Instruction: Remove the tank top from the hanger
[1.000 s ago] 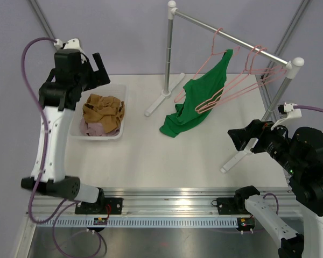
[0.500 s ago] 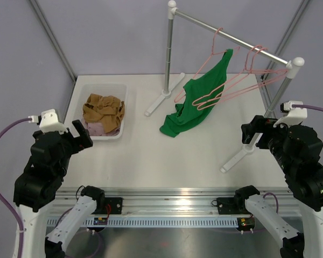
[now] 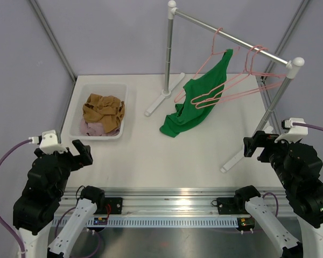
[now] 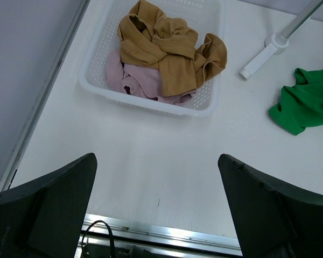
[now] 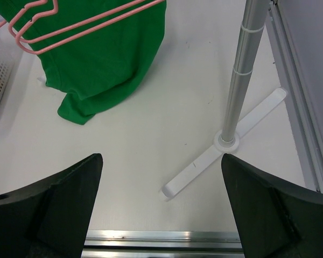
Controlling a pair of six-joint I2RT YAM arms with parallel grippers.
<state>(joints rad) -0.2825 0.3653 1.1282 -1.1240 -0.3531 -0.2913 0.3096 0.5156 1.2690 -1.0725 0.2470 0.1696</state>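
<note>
A green tank top (image 3: pixel 196 103) hangs by one strap from a pink wire hanger (image 3: pixel 218 54) on the rail, its lower part bunched on the table. It also shows in the right wrist view (image 5: pixel 105 59) and at the left wrist view's right edge (image 4: pixel 307 102). My left gripper (image 3: pixel 79 153) is open and empty above the table's near left edge, far from the top. My right gripper (image 3: pixel 253 145) is open and empty at the near right, beside the rack's right post (image 5: pixel 245 64).
A white basket (image 3: pixel 117 134) at the left holds a tan garment (image 3: pixel 103 110) and a pink one (image 4: pixel 140 80). Several empty pink hangers (image 3: pixel 253 75) hang at the rail's right end. The rack's feet (image 5: pixel 226 158) lie on the table.
Both arms have drawn back toward the near edge and lowered; the left gripper came from over the basket to the near left. The tank top has not moved.
</note>
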